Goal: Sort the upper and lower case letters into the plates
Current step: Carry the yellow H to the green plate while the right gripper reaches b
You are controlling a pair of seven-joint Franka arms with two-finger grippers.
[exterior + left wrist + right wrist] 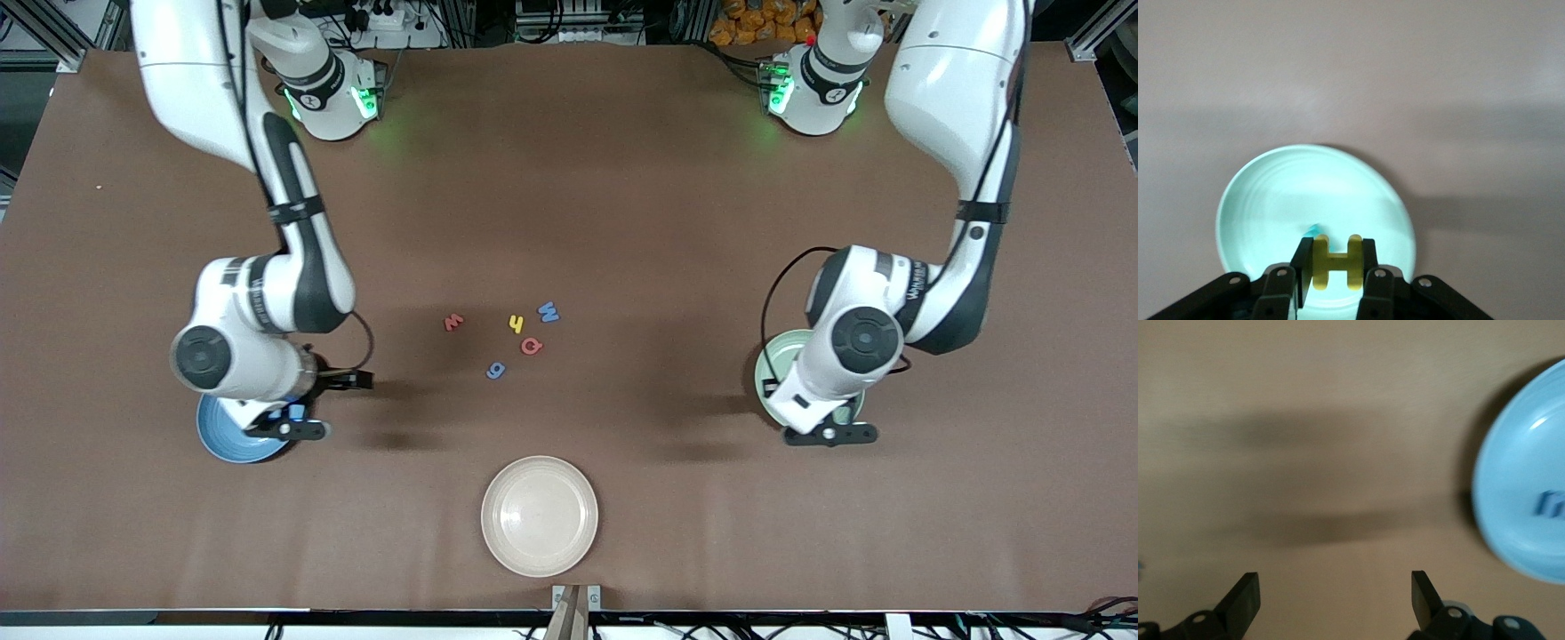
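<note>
I see the brown table (622,222) filling my front view, and both arms are out over their own ends of it. The cream plate (540,516) sits nearest the front camera, midway along the edge. The blue plate (222,436) lies at the right arm's end, partly under that arm, with a blue letter (1551,503) lying in it on my right wrist view. The mint green plate (1271,200) is at the left arm's end. My left gripper (1337,267) hangs over the mint plate with its jaws clamped on a yellow H (1337,262), held upright between the fingers; a sliver of teal (1313,230) shows on the plate just beside it, too hidden to read. My right gripper (1335,600) is over bare table beside the blue plate, jaws wide apart, nothing in them. Mid-table, five loose pieces are clustered: red M (453,322), yellow 4 (516,324), blue W (548,311), red Q (532,346), blue 9 (495,371).
</note>
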